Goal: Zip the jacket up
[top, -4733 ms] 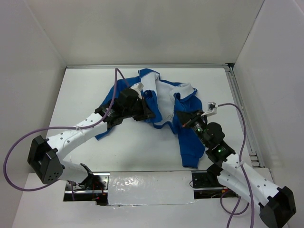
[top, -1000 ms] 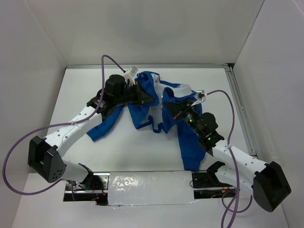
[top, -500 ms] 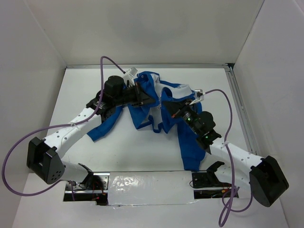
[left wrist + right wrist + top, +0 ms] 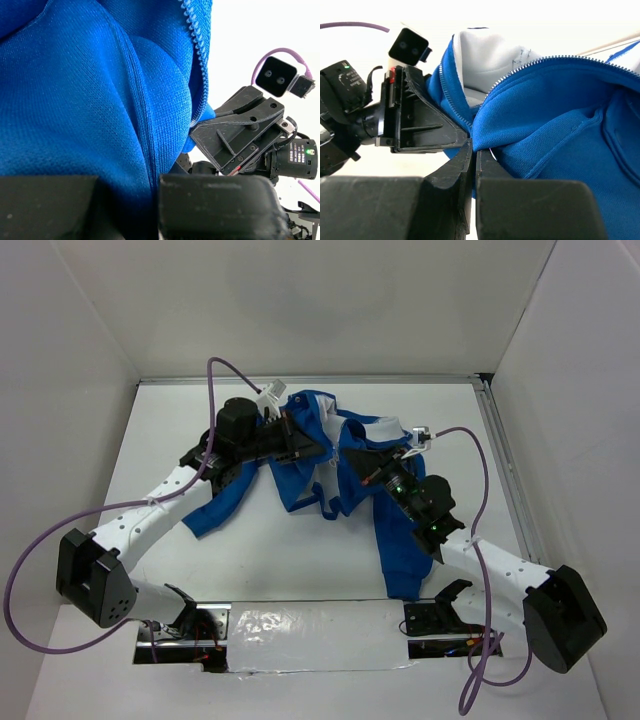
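The left gripper [image 4: 152,182] is clamped on a fold of the jacket [image 4: 75,100], whose blue cloth rises from between its fingers, while the right gripper [image 4: 473,152], close opposite, has its jaws pressed together and seems to nip the jacket's edge at their tips.

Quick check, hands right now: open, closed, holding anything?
Left hand: closed on the jacket.
Right hand: closed on the jacket's edge.

white arms [image 4: 150,512]; black joints [image 4: 95,582]; purple cables [image 4: 209,390] (looped)
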`<state>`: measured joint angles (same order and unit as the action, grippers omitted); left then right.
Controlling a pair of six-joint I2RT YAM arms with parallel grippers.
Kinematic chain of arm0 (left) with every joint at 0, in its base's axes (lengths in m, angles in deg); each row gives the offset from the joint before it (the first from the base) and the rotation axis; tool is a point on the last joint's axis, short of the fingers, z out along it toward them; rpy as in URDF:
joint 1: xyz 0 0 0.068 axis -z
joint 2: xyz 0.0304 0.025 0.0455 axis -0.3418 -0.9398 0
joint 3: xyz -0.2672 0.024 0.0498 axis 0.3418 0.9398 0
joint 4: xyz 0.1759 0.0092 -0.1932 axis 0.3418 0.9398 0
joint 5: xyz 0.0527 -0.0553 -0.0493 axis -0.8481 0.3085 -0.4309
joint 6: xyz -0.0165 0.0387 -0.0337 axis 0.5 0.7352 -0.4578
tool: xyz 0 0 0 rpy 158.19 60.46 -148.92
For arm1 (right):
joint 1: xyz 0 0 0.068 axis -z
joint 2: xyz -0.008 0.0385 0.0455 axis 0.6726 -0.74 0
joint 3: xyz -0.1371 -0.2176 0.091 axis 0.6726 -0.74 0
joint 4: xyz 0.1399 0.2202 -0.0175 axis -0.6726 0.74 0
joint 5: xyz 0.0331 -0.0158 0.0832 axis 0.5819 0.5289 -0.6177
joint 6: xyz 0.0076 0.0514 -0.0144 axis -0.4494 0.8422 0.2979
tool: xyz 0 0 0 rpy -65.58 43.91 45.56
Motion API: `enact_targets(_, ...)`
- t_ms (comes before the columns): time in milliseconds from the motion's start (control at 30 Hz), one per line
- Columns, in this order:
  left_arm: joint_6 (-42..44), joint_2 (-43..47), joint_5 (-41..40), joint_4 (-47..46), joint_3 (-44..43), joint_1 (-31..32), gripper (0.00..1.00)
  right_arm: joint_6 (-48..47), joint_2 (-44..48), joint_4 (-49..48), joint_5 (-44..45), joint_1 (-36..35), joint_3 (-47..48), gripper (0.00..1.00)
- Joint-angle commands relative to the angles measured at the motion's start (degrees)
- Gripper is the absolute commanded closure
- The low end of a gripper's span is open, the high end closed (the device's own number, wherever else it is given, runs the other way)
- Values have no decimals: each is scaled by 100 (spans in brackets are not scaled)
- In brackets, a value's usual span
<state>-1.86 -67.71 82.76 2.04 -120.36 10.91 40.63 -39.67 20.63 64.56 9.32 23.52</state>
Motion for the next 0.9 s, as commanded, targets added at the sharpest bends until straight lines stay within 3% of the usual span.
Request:
enact_targets(0,-79,142,268,-400,-46,-13,100,92,-2,-730,116,8,182,100)
enact_targets(500,-140,291,584,-628,139,-22,100,338,-107,-765,212,17,208,100)
enact_targets(733,-412,265,655,-734,183,-13,100,707,-520,-1598,-103,-1,15,100)
enact_targets(867,-483,256,585,-672,192,-13,100,751,-512,-1600,-34,-62,-29,100)
